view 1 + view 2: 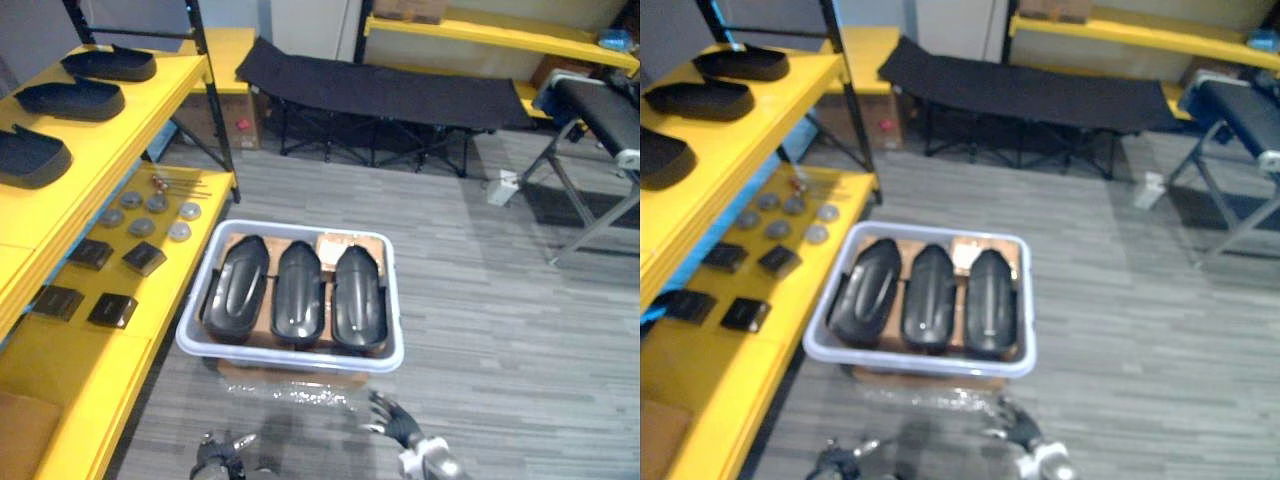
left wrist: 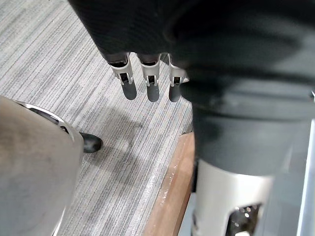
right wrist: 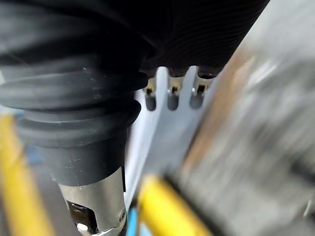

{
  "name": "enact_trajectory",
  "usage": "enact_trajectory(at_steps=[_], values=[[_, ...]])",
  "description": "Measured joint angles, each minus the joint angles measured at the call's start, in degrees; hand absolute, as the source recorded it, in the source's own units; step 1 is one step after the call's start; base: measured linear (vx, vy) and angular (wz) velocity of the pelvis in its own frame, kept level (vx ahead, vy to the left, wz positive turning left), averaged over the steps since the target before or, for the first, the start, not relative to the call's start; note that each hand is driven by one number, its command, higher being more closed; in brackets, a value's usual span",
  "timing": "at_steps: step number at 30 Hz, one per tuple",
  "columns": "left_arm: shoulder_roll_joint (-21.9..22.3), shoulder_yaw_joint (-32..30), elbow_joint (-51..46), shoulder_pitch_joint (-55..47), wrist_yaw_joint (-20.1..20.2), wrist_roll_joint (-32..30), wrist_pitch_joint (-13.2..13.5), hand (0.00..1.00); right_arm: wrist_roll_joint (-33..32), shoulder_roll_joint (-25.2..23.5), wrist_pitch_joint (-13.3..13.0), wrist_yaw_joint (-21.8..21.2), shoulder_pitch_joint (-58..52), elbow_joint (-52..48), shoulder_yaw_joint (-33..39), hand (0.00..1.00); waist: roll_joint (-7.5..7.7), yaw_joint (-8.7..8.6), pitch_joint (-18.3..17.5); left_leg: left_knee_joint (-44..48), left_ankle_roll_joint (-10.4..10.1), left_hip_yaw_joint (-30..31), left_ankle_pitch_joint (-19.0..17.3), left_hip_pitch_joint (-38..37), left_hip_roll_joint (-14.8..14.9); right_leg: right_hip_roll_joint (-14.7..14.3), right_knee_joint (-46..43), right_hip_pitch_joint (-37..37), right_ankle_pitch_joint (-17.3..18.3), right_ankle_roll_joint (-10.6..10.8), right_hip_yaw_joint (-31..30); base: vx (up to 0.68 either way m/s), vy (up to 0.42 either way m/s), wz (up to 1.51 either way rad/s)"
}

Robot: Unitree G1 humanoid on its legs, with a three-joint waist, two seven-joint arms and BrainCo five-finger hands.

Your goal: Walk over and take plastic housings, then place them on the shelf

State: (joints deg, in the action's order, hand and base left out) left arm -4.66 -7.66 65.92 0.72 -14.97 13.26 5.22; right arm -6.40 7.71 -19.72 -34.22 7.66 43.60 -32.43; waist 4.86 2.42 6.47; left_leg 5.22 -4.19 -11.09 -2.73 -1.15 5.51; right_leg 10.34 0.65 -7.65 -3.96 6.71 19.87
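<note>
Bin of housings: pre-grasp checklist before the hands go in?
1. Bin in front of the robot, fully in view: ok.
2. Three housings lie side by side in it, nothing on top of them: ok.
3. Left hand empty, fingers straight: ok.
4. Right hand empty, fingers straight: ok.
5. Hands at the bin: not ok, both are short of the near rim and touch nothing.
6. Room on the top shelf: cannot tell; there is bare yellow beside the three shelved housings, but whether another fits is unclear.
</note>
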Motion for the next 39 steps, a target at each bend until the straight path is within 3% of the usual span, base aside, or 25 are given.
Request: enact_trajectory(at_steps=[2,3,6,7,10,14,15,16,18,21,24,29,35,39], values=[[-0.05,-0.01,-0.32,0.45,0.03,-0.66,-0.37,0.0,-3.49,1.28,1.35,-6.24,5.89,-8.16,-7.39,0.0,0.33,0.6,-0.22,-2.04,-0.18,1.36,1.15,0.33,0.04,-0.35,0.04,0.59,-0.01,-0.01,0.7,-0.13,-0.047,0.3],[-0.04,-0.06,-0.45,0.5,0.1,-0.88,-0.38,0.0,-8.11,1.67,3.64,-8.91,10.2,-13.1,-8.41,0.0,0.45,1.24,-0.28,-3.37,-0.12,1.52,1.69,0.29,0.15,-0.63,0.11,0.89,0.0,-0.01,0.73,-0.14,-0.038,0.24],[-0.18,-0.18,-0.74,0.4,0.12,-1.2,-0.39,0.0,-17.99,2.55,6.85,-9.38,19.91,-23.1,-7.18,0.0,0.56,2.65,-0.35,-4.29,-0.12,2.31,1.69,0.38,0.22,-0.89,0.27,1.35,0.02,-0.05,0.89,-0.14,-0.01,0.05],[-0.44,-0.16,-0.76,0.32,0.17,-2.33,-0.36,0.0,-22.67,3.01,7.99,-7.56,24.9,-27.1,-4.88,0.0,0.66,3.24,-0.42,-4.9,-0.13,2.6,1.68,0.43,0.06,-0.88,0.54,1.52,0.09,-0.14,1.35,-0.17,-0.006,0.09],[-1.74,-0.01,-1.69,0.36,0.4,-2.58,-0.31,0.0,-29.52,2.4,8.91,2.9,34.9,-29.5,3.17,0.0,1.46,3.54,-0.95,-5.9,-0.09,2.93,2.28,1.15,-1.02,-0.49,2.06,1.58,0.45,-0.54,2.59,-0.19,-0.018,0.06],[-2.41,0.13,-5.42,1.01,0.38,-1.83,0.61,0.0,-29.84,3.0,8.7,20.98,39.6,-28.98,15.51,0.0,1.41,3.55,-0.94,-8.37,-0.37,3.2,4.57,0.36,-1.47,-0.23,1.99,1.61,1.76,-0.67,3.71,-0.19,-0.03,0.03],[-2.36,0.66,-6.48,1.24,0.36,-1.8,0.71,0.0,-28.37,3.84,8.67,26.78,39.61,-28.06,19.38,0.0,0.97,3.29,-1.1,-9.69,-0.45,3.61,5.61,-0.08,-1.39,-0.28,1.72,1.67,2.28,-0.86,3.83,-0.15,-0.029,0.13],[-2.42,1.38,-6.61,1.53,0.36,-1.79,0.76,0.0,-27.35,4.49,8.66,29.45,39.61,-27.33,21.31,0.0,0.9,3.14,-1.18,-9.84,-0.55,4.06,5.97,0.0,-1.34,-0.3,1.62,1.74,2.34,-0.83,4.05,-0.14,-0.015,0.13],[-1.82,2.32,-7.78,1.54,0.39,-1.79,0.81,0.0,-21.11,8.81,8.88,40.54,38.46,-23.47,28.38,0.0,0.32,3.09,-1.37,-10.1,-0.7,4.01,6.38,0.23,-1.27,-0.48,1.47,2.39,2.63,-0.63,4.04,-0.12,0.002,0.01],[-1.48,3.5,-8.06,0.41,0.58,-1.83,0.73,0.0,-18.02,12.85,9.81,46.65,34.54,-17.08,34.88,0.0,-0.32,3.04,-1.89,-10.14,-0.73,4.0,6.4,0.27,-1.36,-0.43,1.7,2.41,2.6,-0.59,3.99,-0.02,0.001,-0.01],[-1.44,3.96,-8.07,-1.93,2.19,-1.89,0.75,0.0,-16.77,16.61,12.31,49.55,30.21,-8.62,40.12,0.0,-1.21,2.67,-2.17,-10.14,-0.83,3.95,6.52,0.43,-1.68,-0.51,1.96,2.35,2.24,-0.2,3.98,0.06,-0.009,-0.03],[-1.46,3.78,-8.24,-7.05,3.51,-2.31,1.9,0.0,-14.7,18.9,16.33,52.57,28.45,4.0,44.66,0.0,-1.69,2.13,-2.4,-9.85,-0.47,4.43,6.73,0.77,-1.94,-0.43,2.11,2.41,1.43,0.29,4.07,0.1,-0.013,0.0],[-2.38,3.88,-8.02,-9.38,4.58,-4.94,3.58,0.0,-14.65,19.47,17.37,52.84,28.49,14.0,44.9,0.0,-1.8,3.09,-2.05,-9.83,-0.45,5.67,6.74,0.37,-2.37,-0.05,1.74,1.49,1.41,0.29,5.33,0.04,-0.006,0.09],[-2.75,3.87,-8.04,-9.1,5.05,-6.68,4.36,0.0,-14.07,19.44,17.28,52.7,28.73,16.55,45.14,0.0,-2.07,3.68,1.99,-7.22,0.35,7.68,5.46,3.03,-2.48,0.45,-0.89,2.91,1.64,-0.08,6.42,-0.07,0.025,0.22]])
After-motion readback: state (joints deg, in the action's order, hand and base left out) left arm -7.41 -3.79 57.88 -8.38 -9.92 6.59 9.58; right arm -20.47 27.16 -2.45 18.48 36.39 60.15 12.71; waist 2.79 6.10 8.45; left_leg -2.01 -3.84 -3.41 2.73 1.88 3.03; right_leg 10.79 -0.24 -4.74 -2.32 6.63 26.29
